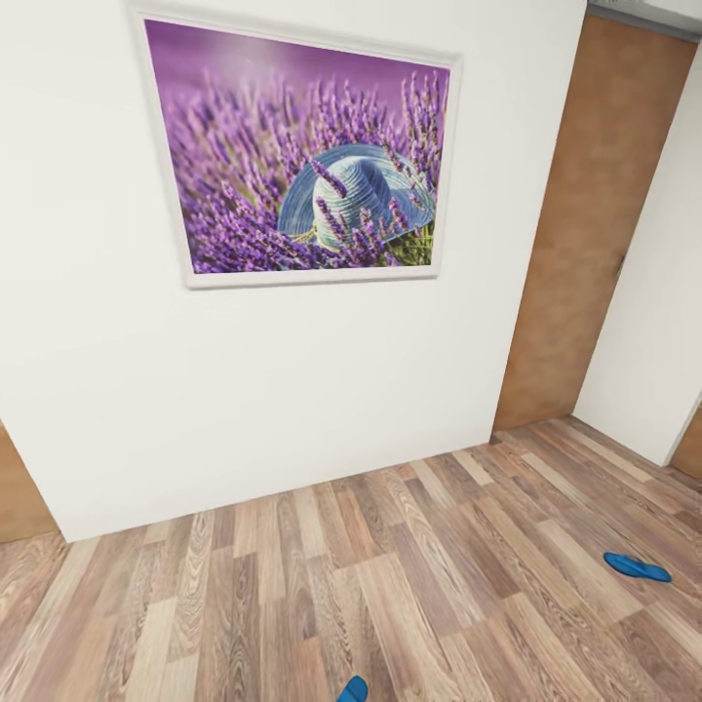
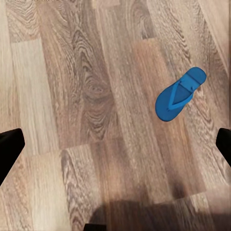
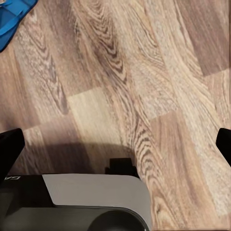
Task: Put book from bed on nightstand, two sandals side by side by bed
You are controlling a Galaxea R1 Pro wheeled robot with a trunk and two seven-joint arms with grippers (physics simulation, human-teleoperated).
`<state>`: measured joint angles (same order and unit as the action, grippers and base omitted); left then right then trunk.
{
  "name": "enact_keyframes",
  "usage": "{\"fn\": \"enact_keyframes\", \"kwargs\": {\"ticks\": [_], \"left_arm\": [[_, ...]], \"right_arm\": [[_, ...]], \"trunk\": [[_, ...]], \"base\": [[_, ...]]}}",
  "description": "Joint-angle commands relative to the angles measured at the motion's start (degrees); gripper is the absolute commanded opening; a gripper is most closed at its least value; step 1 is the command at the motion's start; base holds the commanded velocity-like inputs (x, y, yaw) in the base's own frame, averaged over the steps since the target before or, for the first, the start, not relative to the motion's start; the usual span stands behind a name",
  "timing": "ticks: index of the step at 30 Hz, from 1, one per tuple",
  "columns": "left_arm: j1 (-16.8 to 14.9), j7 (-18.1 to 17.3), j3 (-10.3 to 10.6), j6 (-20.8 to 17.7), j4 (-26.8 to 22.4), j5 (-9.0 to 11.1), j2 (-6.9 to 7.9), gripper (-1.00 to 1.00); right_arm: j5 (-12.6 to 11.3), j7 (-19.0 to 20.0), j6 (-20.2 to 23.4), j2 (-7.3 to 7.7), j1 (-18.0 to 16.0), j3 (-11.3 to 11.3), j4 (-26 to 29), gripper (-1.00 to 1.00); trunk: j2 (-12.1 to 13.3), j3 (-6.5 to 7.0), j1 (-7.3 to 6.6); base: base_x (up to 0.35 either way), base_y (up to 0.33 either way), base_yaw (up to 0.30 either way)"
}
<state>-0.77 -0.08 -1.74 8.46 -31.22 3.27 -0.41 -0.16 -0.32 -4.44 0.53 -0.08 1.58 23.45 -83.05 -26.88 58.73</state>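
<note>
Blue sandals (image 1: pixel 637 566) lie well apart on the floor (image 1: pixel 409 585); I'd approach squarely, both claws spread empty (left one (image 2: pixel 115 144) hovering nearer).

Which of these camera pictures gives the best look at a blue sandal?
The left wrist view: one whole sandal lies flat on the wood floor, its straps clear. The head view has one sandal small at the right and another cut off at the bottom edge. The right wrist view catches a blue corner.

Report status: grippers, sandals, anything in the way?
Both grippers open, empty, over bare floor. Two sandals apart: one right of view, other at bottom edge. No obstruction between them.
</note>
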Motion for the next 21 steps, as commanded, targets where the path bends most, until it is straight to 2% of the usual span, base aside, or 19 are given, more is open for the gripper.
{"fn": "enact_keyframes", "kwargs": {"ticks": [1, 21], "left_arm": [[0.0, 0.0, -0.1, 0.2, 0.0, 0.3, -0.03, 1.0], [0.0, 0.0, -0.1, 0.2, 0.0, 0.3, -0.03, 1.0]], "right_arm": [[0.0, 0.0, -0.1, -0.01, 0.0, 0.1, 0.0, 1.0], [0.0, 0.0, -0.1, -0.01, 0.0, 0.1, 0.0, 1.0]], "trunk": [[0.0, -0.05, 0.0], [0.0, -0.05, 0.0]], "base": [[0.001, 0.0, -0.189], [0.0, 0.0, -0.223]]}}
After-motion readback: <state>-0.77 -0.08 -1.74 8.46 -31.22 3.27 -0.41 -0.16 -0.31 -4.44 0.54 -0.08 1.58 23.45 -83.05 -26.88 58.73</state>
